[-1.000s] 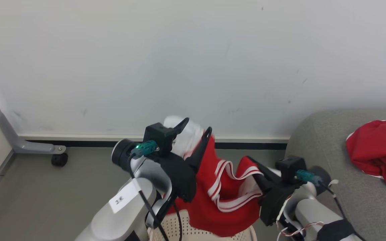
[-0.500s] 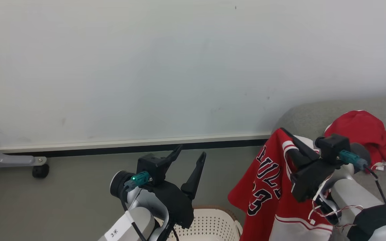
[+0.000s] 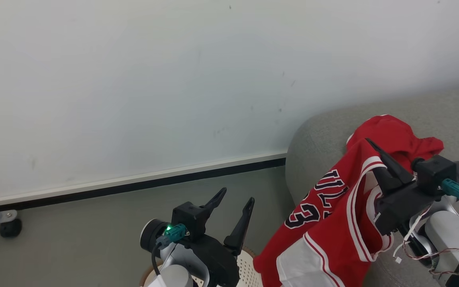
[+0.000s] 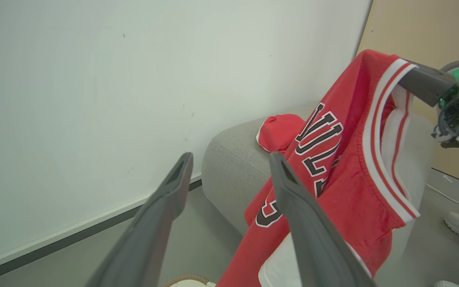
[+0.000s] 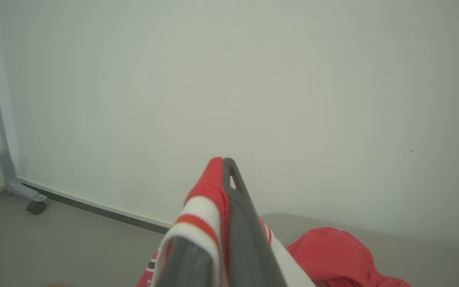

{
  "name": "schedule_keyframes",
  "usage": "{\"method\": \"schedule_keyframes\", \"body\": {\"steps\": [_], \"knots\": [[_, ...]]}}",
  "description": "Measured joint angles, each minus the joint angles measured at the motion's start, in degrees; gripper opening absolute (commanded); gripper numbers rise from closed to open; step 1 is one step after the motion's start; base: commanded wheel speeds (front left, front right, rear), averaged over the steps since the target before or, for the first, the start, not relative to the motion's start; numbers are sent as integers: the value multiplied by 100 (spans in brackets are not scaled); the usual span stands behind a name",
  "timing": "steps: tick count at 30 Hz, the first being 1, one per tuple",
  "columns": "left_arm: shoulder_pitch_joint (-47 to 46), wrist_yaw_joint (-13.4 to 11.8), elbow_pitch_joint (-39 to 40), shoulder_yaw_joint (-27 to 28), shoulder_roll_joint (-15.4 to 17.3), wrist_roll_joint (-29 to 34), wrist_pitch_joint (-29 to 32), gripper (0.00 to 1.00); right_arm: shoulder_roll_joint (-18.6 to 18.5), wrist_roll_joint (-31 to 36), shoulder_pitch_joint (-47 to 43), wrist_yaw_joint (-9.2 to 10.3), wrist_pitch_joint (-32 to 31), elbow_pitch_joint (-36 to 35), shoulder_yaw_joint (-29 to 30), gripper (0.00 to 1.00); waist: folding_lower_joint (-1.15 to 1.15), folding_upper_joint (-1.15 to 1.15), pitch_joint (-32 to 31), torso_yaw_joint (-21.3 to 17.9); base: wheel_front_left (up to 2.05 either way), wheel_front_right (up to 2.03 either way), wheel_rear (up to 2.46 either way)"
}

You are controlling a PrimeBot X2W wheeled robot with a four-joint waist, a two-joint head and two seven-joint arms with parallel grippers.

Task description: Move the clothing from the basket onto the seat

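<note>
In the head view, the right hand [image 3: 371,144] is sitting at about four o'clock, clenched tight on the white-and-red striped trim of a red jersey [image 3: 333,223], which is pinched between its two dark fingers. The jersey is hanging free from that grip, draping down toward five o'clock, with black-and-white lettering and numerals showing on its front and a white panel of fabric [image 3: 299,265] showing at its lower edge. It is dangling just in front of the rounded corner of the grey seat [image 3: 317,135], which is filling the three o'clock side. A second red garment [image 3: 391,129] is lying bunched on the seat cushion, directly beyond the right hand at about two o'clock.

The left hand [image 3: 236,195] is hovering at six o'clock, released, its fingers standing wide apart and gripping nothing. It is well apart from the jersey. Just beneath it, at the bottom edge, a sliver of the perforated cream basket [image 3: 247,267] is peeking out. The basket is standing on the grey floor [image 3: 94,231] below the pale wall [image 3: 173,79].
</note>
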State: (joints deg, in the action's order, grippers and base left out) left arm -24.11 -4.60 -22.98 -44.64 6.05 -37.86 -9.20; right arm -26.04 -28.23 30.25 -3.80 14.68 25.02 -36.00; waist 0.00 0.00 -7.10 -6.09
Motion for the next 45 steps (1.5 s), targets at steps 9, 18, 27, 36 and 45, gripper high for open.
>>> {"method": "schedule_keyframes", "body": {"steps": [9, 18, 27, 36, 45], "knots": [[21, -86, 144, -43, -56, 131, -25, 100, -288, -5, -211, 159, -53, -610, 123, 0, 0, 0, 187, -466, 0, 0, 0], [8, -144, 368, -100, -33, 327, 4, 100, -466, -15, 359, 269, -304, -1047, 423, 0, 1, 0, 762, -677, 0, 0, 0], [-251, -146, 525, -197, 145, 644, 166, 100, -701, 52, 2317, 116, -831, -445, 777, 0, 2, 0, 1411, -706, 0, 0, 0], [-612, -152, 916, -288, 279, 954, 359, 100, -1226, 212, 4506, 89, -1218, 572, 1370, 0, 2, 1, 2150, -579, 0, 0, 0], [-914, -193, 1283, -364, 398, 1180, 505, 100, -1344, 242, 4500, 135, -1318, 1360, 1384, 0, 1, 1, 2824, -437, 0, 0, 0]]}}
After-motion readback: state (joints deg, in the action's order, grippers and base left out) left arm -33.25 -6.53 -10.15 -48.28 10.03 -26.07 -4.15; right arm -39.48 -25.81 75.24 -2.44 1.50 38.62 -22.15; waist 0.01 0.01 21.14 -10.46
